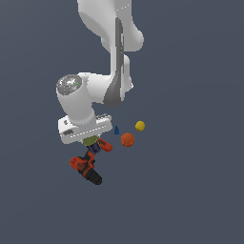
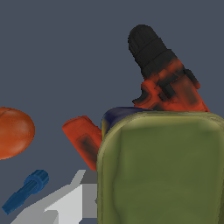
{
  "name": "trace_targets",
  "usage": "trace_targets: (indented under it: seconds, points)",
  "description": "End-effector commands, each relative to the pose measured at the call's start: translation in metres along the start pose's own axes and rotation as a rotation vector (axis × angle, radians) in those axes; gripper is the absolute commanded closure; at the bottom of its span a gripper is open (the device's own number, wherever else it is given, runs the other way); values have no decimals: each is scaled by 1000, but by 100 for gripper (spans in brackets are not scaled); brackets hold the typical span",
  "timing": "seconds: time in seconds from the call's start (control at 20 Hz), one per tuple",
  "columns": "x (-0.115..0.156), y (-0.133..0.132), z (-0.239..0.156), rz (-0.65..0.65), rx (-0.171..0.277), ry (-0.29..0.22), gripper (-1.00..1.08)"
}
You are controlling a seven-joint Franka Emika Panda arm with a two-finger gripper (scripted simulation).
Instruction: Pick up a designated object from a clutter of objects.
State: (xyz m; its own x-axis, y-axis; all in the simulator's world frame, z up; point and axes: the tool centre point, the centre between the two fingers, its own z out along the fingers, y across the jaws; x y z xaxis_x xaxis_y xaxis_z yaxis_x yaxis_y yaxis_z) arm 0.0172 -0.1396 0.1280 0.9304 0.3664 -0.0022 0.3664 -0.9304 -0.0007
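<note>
The designated can [image 1: 90, 142], with an olive-green top and a dark blue body, sits right under my hand in the exterior view. My gripper [image 1: 92, 144] is down around it. In the wrist view the can's olive top [image 2: 162, 170] fills the near corner, very close to the camera. One grey finger [image 2: 72, 203] lies against the can's side; the other finger is hidden behind the can. The red-and-black drill [image 1: 86, 167] lies just beyond the can, with a red part of it touching or nearly touching the can.
An orange ball [image 1: 127, 139], a yellow ball [image 1: 139, 126] and a tiny blue cone [image 1: 116, 130] lie to the exterior view's right of my hand. In the wrist view the drill [image 2: 168, 81], the orange ball [image 2: 13, 131] and the blue cone [image 2: 26, 190] also show.
</note>
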Motion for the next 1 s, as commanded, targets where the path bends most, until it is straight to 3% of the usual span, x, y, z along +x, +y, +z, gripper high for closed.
trace_targets:
  seconds: [0.0,0.95]
  points:
    - [-1,-9,-13,0,-3,4,108]
    - [-34,-127,-147,-1,-6,2,108]
